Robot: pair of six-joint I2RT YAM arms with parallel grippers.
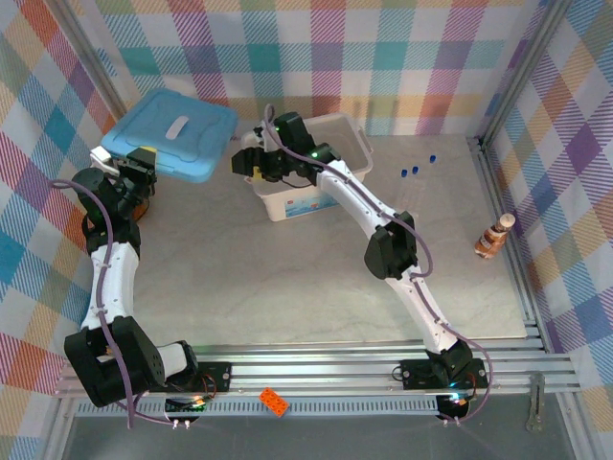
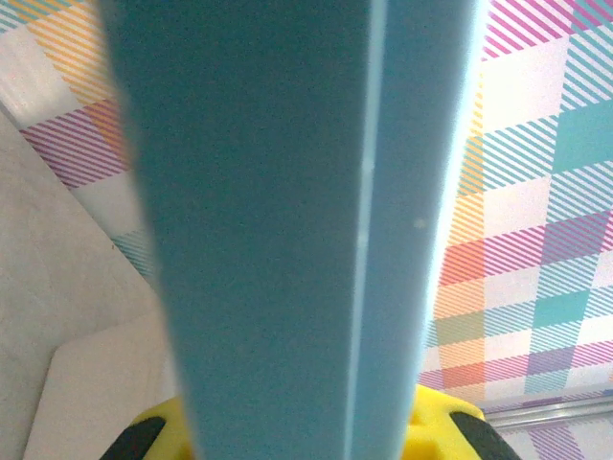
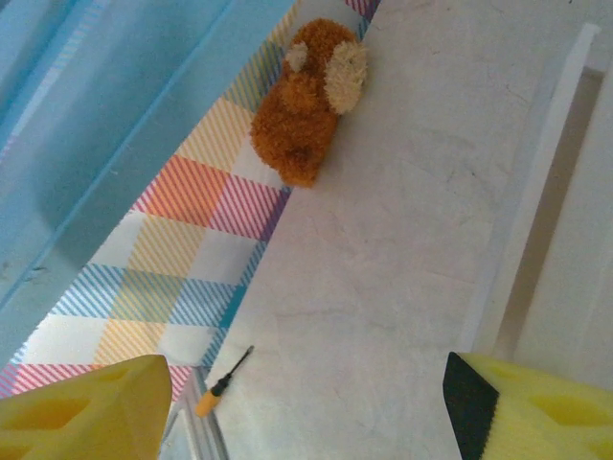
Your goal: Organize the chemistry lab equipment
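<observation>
Three thin clear test tubes with blue caps (image 1: 416, 172) lie on the table right of the white bin (image 1: 356, 139). My left gripper (image 1: 144, 159) is shut on the near left edge of the light-blue bin lid (image 1: 177, 132), holding it off the table at the back left. In the left wrist view the lid (image 2: 287, 211) runs up between the yellow fingers (image 2: 445, 422). My right gripper (image 1: 247, 161) hovers open at the bin's left end, nothing between its fingers. The right wrist view has that gripper (image 3: 297, 422) above bare table, the bin's rim (image 3: 522, 220) to its right.
A brown plush toy (image 3: 308, 96) sits against the plaid wall. A small orange-handled screwdriver (image 3: 222, 381) lies by the table's edge rail. A brown-and-white striped bottle figure (image 1: 494, 236) stands at the right edge. An orange block (image 1: 275, 401) rests on the front rail.
</observation>
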